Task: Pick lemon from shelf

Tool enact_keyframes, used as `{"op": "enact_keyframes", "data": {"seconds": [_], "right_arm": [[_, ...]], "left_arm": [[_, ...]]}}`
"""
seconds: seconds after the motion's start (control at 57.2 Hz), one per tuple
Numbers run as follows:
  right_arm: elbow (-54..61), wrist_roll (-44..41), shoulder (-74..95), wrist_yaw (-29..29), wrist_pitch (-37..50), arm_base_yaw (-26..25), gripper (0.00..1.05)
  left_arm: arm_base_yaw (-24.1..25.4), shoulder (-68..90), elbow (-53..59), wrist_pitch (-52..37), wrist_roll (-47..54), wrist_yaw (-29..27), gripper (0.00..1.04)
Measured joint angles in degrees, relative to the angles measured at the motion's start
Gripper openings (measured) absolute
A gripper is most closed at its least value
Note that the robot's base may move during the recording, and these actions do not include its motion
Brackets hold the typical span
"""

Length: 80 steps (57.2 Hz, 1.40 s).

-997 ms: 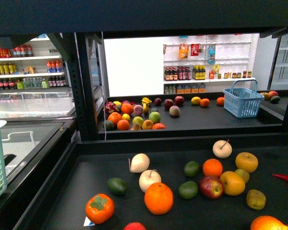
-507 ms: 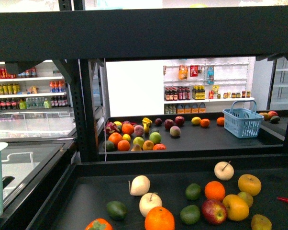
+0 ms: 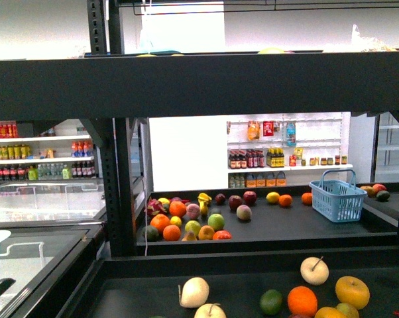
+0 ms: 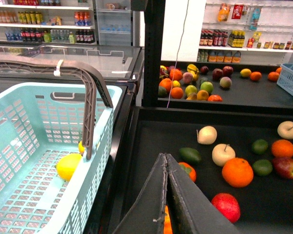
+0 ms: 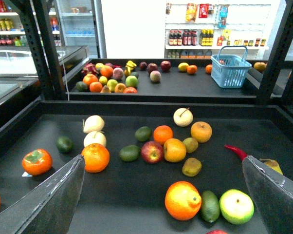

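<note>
While shelf lip spans view | right hand open | left hand closed

My front camera looks level through the shelf, its upper lip across the upper part, the near tray low in frame. My left wrist camera looks down over the closed left gripper and a teal basket. My right wrist camera looks across the same tray between spread fingers. All three share the far blue basket.
</note>
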State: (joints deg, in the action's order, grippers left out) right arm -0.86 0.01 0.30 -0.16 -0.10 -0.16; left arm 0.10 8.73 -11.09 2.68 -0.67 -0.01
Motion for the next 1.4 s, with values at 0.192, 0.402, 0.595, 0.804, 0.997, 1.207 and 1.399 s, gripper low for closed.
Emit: {"op": "enact_keyframes", "data": {"seconds": [0.192, 0.402, 0.595, 0.804, 0.997, 1.207, 1.399], "right_arm": [[0.0, 0.0, 0.0, 0.0, 0.0, 0.0, 0.97], [0.0, 0.0, 0.0, 0.0, 0.0, 0.0, 0.97], [0.0, 0.0, 0.0, 0.0, 0.0, 0.0, 0.97], [0.0, 0.0, 0.0, 0.0, 0.0, 0.0, 0.97], [0.0, 0.0, 0.0, 0.0, 0.0, 0.0, 0.97], [0.0, 0.0, 0.0, 0.0, 0.0, 0.0, 0.97], [0.0, 0.0, 0.0, 0.0, 0.0, 0.0, 0.97]], "left_arm": [[0.0, -2.2, 3.3, -1.0, 0.0, 0.0, 0.03], [0.0, -4.0, 5.5, -1.6, 0.0, 0.0, 0.03], [0.0, -5.1, 7.1, -2.0, 0.0, 0.0, 0.03], [0.0, -7.2, 9.2, -2.4, 0.0, 0.0, 0.03], [0.0, -8.4, 10.3, -2.4, 0.0, 0.0, 0.03], [0.0, -8.4, 10.3, -2.4, 0.0, 0.0, 0.29], [0.0, -8.4, 10.3, -2.4, 0.0, 0.0, 0.64]]}}
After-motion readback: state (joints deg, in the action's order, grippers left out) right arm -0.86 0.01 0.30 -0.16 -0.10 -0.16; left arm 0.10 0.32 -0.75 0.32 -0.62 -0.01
